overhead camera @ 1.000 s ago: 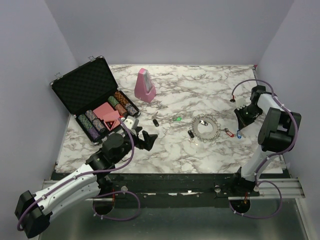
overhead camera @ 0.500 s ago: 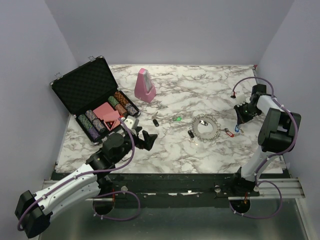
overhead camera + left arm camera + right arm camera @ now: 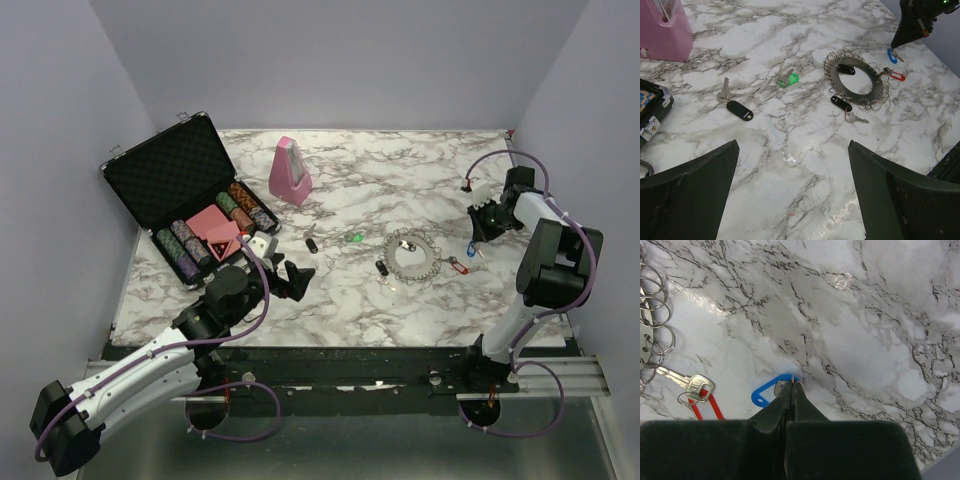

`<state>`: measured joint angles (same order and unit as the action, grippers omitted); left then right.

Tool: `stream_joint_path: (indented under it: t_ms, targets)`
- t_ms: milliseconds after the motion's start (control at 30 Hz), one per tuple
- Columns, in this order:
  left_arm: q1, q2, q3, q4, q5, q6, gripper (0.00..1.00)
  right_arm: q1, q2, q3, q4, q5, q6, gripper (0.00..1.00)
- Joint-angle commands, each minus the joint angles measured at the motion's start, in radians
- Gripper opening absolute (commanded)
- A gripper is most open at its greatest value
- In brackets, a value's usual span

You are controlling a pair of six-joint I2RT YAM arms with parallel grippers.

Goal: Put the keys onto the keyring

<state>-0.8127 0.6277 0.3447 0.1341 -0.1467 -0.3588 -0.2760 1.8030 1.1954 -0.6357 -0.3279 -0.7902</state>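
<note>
Right gripper has its jaws pressed together, pinching the blue-tagged key by a thin metal sliver at the fingertips. The tag hangs low over the table, between the keyring and the right edge; cannot tell if it touches. The keyring lies flat, right of centre, toward the near edge. Left gripper has its jaws spread wide, empty, well above the near-left part. Step in hand, as I read it: bring the blue key to the ring and hook it on. The pinch is tiny, so keep it firm, travel low and slow, and aim the key's loop at one small loop on the ring's right rim. Steer clear of the red-tagged key lying at that rim. The ring will likely slide, so the left arm should pin it. The top is glossy marble-pattern with glare, probably slick. Green key and black-tagged key lie loose mid-table. Pink metronome and open poker-chip case stand far-left. Walls are plain lavender.
</note>
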Motion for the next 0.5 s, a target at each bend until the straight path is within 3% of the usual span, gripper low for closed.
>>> stream_joint_path:
  t_ms: [0,467]
  targets:
    - [0.004,0.001,-0.009,0.022,-0.007,0.007,0.99,0.003,-0.002,0.003,0.025,-0.037,-0.011,0.05]
    - [0.004,-0.010,-0.006,0.013,-0.007,0.006,0.99,0.003,0.030,0.010,0.022,-0.030,0.002,0.10]
